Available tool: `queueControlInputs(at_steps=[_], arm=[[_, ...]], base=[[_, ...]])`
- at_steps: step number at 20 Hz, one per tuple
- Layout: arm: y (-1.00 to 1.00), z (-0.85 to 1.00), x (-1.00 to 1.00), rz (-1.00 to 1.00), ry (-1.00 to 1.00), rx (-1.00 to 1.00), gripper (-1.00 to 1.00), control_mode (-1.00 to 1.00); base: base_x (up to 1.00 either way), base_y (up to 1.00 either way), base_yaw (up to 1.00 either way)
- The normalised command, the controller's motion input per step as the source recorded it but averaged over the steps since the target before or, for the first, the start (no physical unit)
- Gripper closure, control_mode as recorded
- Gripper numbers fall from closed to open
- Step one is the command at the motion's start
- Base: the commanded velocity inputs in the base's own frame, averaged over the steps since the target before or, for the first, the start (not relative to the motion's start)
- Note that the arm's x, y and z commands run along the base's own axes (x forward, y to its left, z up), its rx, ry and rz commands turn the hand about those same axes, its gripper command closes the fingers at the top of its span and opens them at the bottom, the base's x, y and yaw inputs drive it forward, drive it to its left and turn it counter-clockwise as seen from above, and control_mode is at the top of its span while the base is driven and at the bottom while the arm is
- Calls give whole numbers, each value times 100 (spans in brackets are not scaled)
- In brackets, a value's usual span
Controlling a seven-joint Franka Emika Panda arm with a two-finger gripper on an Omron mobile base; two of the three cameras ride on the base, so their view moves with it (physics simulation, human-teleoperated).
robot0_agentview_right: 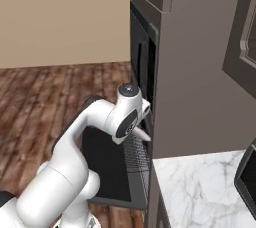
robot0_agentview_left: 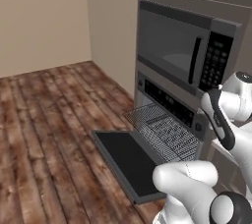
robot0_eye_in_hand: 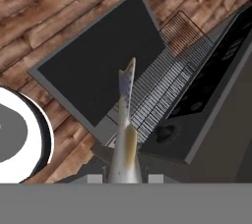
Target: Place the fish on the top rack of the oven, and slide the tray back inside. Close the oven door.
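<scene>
My gripper is shut on the fish, a slim silver-and-tan body whose tail points away from the hand. It hangs in the air above the open oven door and the pulled-out top rack. From the left base view, the oven has its door folded down flat. The wire tray juts out over the door. In the right base view a pale tip of the fish pokes out below the hand, just over the rack.
A microwave sits right above the oven. Tall grey cabinetry flanks the oven on the right, with a marble counter beside it. Wooden floor spreads open to the left of the door.
</scene>
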Motion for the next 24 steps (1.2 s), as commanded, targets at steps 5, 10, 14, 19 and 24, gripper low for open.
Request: queueControlInputs(at_steps=[5,10,14,19,24], arm=[[0,0,6,-4,0,0,100,-100],[15,0,33,-12,0,0,100,-100],[44,0,40,-9,1,-3,100,-100],[66,-7,46,-7,5,-7,100,-100],[75,-24,71,-12,10,-9,100,-100]], base=[[24,0,-19],[0,0,0],[0,0,0],[0,0,0],[0,0,0]])
